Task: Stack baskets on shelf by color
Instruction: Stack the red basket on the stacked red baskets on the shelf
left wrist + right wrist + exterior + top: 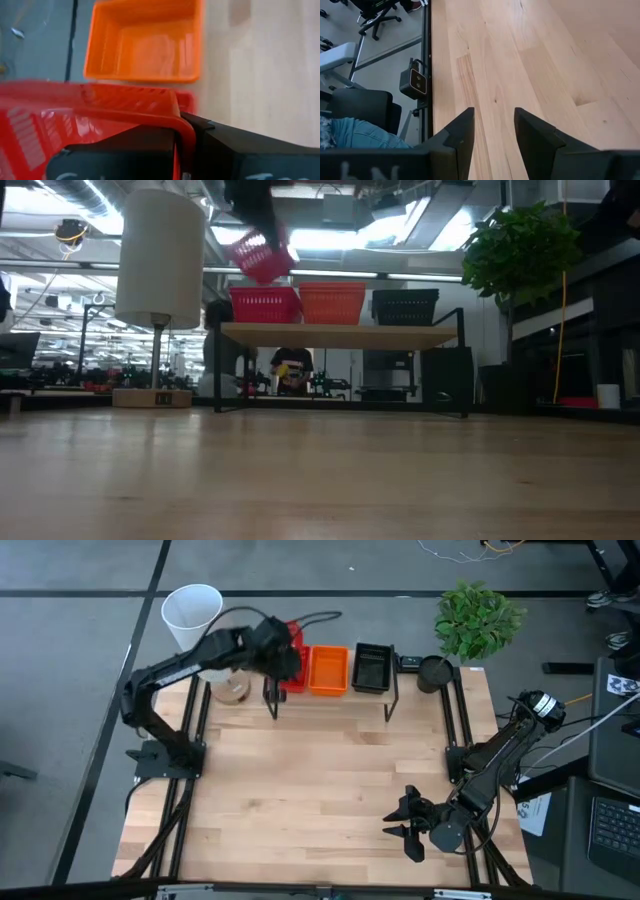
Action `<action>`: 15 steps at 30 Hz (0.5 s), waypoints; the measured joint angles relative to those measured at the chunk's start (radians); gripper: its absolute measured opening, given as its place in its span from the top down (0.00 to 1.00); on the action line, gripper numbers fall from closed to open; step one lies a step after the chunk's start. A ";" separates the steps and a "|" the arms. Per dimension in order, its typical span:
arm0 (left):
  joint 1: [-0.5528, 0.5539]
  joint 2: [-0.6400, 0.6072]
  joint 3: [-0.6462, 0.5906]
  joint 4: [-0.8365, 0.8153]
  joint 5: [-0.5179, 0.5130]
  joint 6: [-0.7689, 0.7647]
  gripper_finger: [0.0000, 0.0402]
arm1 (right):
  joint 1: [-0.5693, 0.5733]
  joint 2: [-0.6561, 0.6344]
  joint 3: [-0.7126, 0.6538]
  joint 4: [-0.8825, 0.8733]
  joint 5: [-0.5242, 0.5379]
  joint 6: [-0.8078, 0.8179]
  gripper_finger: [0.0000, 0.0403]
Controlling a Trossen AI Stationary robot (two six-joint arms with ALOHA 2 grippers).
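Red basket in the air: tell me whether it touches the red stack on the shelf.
Too close to tell. The low view shows the lifted red basket, tilted in the left hand, with its lower corner right at the rim of the red stack on the shelf.

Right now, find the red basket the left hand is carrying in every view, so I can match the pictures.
High view: held red basket peeks out by the left hand, beside the orange stack.
Low view: tilted in the air above the red stack on the shelf.
Left wrist view: fills the foreground.
Right wrist view: not in it.
Shared landmark: the orange stack.
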 joint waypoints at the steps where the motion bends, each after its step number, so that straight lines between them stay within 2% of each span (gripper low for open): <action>1: 0.028 0.014 0.000 0.000 0.019 0.005 1.00 | 0.000 0.000 0.000 0.000 0.000 0.000 0.66; 4: 0.081 0.059 0.000 -0.002 0.077 0.014 1.00 | 0.000 0.000 0.000 0.000 0.000 0.000 0.66; 15: 0.070 0.118 -0.002 -0.008 0.081 -0.027 1.00 | 0.000 0.000 0.000 0.000 -0.008 0.001 0.66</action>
